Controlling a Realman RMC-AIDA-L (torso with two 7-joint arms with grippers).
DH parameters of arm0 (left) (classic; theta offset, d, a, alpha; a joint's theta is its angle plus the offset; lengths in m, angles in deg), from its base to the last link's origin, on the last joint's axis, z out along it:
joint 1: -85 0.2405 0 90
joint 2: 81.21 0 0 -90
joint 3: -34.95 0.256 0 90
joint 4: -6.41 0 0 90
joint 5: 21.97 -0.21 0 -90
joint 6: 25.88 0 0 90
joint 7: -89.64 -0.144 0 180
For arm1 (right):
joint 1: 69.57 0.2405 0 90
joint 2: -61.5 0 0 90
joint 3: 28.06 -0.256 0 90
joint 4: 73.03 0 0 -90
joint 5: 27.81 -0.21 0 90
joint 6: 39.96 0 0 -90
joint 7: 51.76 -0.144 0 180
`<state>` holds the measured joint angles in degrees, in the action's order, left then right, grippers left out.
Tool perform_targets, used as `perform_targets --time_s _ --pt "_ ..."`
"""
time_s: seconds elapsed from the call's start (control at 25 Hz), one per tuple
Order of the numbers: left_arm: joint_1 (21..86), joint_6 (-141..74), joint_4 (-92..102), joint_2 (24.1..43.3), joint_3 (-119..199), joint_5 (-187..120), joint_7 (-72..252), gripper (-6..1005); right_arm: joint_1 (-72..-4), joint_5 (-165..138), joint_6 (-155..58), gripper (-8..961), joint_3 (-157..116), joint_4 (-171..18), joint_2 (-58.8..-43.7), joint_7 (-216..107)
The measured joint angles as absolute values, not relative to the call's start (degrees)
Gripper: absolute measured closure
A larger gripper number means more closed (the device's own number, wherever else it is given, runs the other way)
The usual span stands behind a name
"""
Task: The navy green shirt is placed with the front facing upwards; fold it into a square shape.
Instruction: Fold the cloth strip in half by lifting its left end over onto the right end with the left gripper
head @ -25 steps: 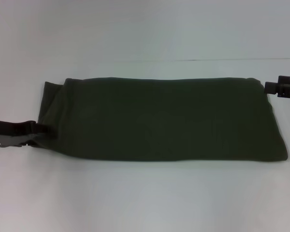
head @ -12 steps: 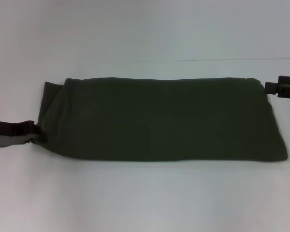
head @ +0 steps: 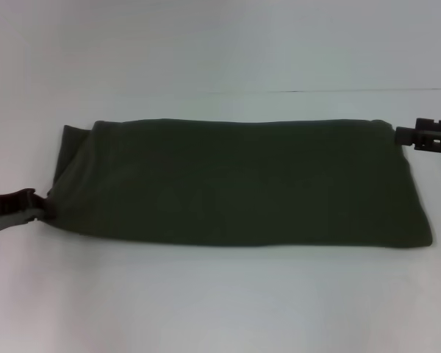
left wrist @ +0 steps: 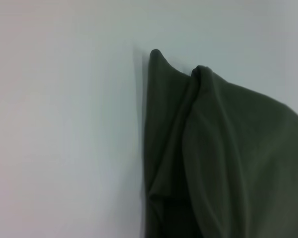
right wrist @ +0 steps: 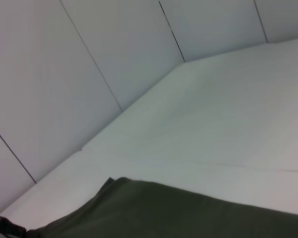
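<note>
cloth: dark olive cotton, the navy green shirt [head: 235, 184] lies on the white table [head: 220, 301] as a long band running side to side, plain green face up, no lettering in sight; it is a strip, not yet a square.
near edge: the front hem line of the band is fairly straight; its near right corner [head: 425, 241] sticks out towards the table edge and is not held by anything.
left gripper: the left gripper [head: 37, 207] sits at the band's near left corner, touching the cloth where it bunches; it looks pinched on that corner, with its jaws nearly shut.
left end: in the left wrist view the layers [left wrist: 198, 148] hang in loose ridges and rolls, not stacked flat.
right gripper: the right gripper [head: 400, 134] is at the far right corner; whether it has hold of the fabric i cannot tell.
far side: bare table, then a pale wall [right wrist: 89, 74].
risk: if only the top layer is caught at the left end, the lower layers may slide out as the end is carried over.
risk: if only the near left corner is gripped, uneven pull could skew the band and leave a crooked shape.
risk: the rolled left end may fold in creased.
</note>
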<state>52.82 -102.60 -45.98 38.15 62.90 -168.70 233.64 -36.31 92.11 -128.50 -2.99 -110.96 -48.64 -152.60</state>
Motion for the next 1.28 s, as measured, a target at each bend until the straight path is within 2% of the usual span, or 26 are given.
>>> perform_targets --time_s 0.36,0.76,0.92,1.28 --pt "59.24 -106.18 -48.93 38.63 55.8 -162.75 227.62 960 -36.06 89.99 -128.23 55 -3.01 -110.9 -51.3 -152.21" --pt "64.47 -109.51 -52.39 36.84 45.02 -163.09 222.05 961 -35.05 87.87 -126.03 55 -2.44 -110.45 -54.37 -152.24" --pt "65.85 -110.02 -53.48 36.34 43.12 -163.43 221.22 960 -34.27 87.79 -124.84 55 -2.23 -108.68 -54.84 -151.89" --pt "66.0 -115.11 -54.99 35.96 41.38 -159.39 220.29 960 -34.02 87.84 -125.09 55 -2.13 -107.37 -54.88 -150.39"
